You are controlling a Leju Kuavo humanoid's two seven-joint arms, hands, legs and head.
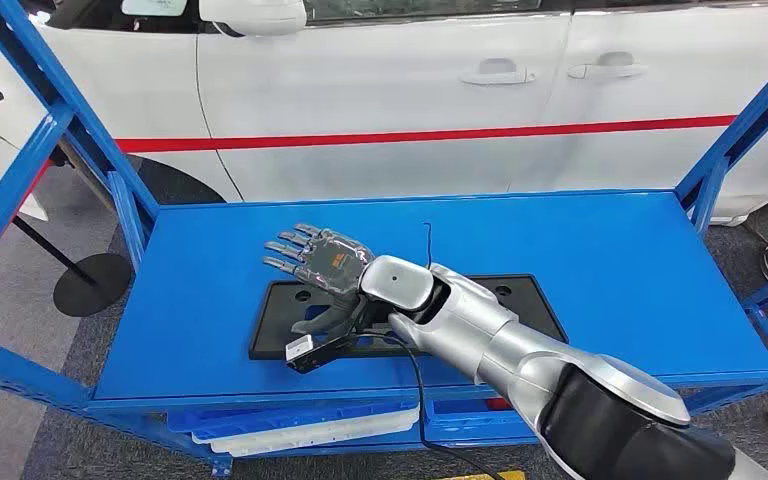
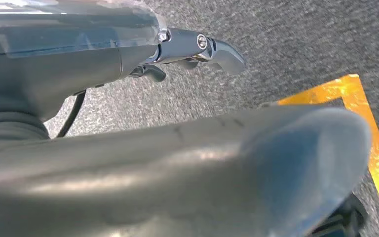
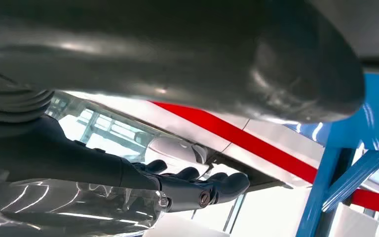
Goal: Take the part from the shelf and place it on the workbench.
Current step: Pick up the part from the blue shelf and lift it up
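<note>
Right hand and arm hide part middle.

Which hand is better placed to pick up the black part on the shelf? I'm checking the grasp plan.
The right. The right hand is over the left end of the black part on the blue shelf, fingers spread. The left hand hangs over grey floor, away from the shelf.

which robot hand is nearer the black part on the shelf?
Right. The right robot hand is directly over the black part, fingers spread. The left robot hand hangs over grey floor, away from it.
</note>
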